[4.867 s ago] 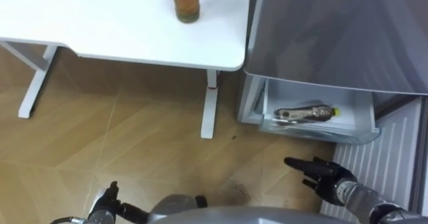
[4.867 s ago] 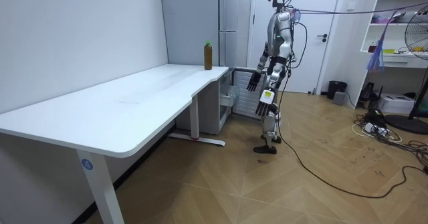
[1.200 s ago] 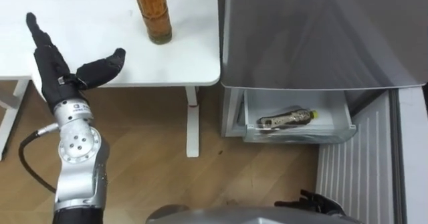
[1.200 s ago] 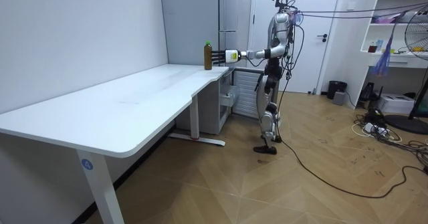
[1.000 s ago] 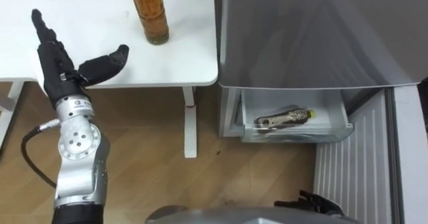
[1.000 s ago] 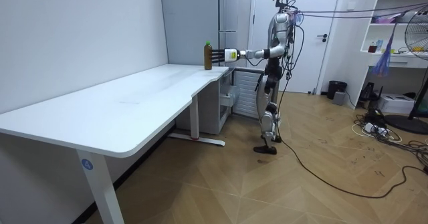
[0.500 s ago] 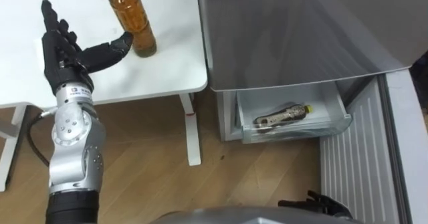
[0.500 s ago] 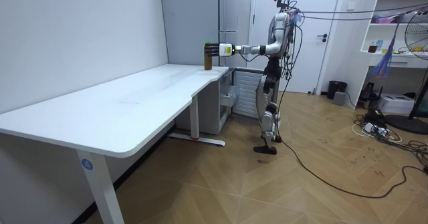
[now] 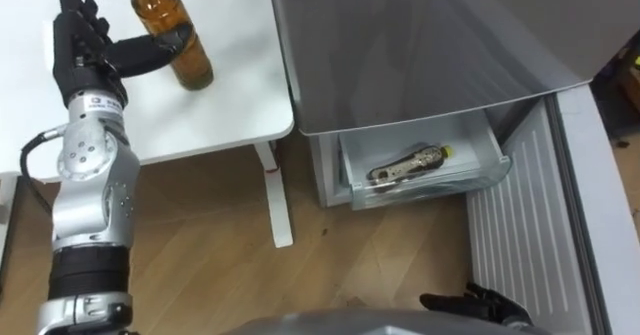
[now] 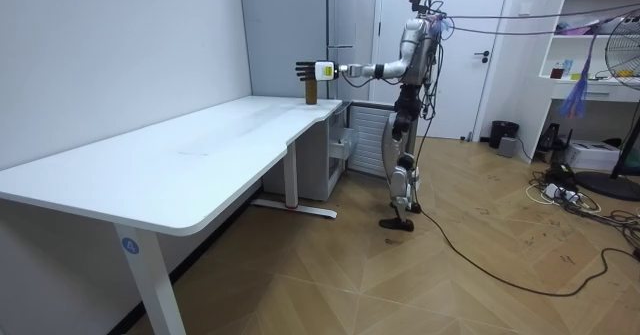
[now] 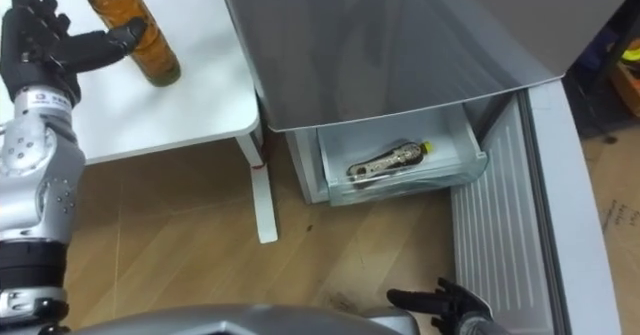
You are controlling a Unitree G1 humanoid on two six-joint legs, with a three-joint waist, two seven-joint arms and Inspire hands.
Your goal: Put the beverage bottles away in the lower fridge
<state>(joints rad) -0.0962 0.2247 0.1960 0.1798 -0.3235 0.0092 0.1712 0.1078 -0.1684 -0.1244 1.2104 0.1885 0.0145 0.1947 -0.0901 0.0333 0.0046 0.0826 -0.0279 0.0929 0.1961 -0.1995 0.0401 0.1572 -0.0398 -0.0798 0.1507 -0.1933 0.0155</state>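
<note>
Bottle (image 9: 172,30): stood upright on white desk (image 9: 240,85) by fridge (image 9: 420,45); left hand (image 9: 85,50) spread wide, thumb near it. Second bottle (image 9: 405,163) lay in open drawer (image 9: 430,187). Right hand (image 9: 478,303) hung low, fingers loose. Wood floor (image 9: 200,265).

Open fridge drawer (image 9: 432,189) (one bottle (image 9: 404,165) inside), white table (image 9: 243,93) alongside.

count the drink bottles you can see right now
2. An upright bottle stands on the white table, right by the open left hand. A lying bottle rests on its side in the open fridge drawer. Others could be hidden deeper inside.
</note>
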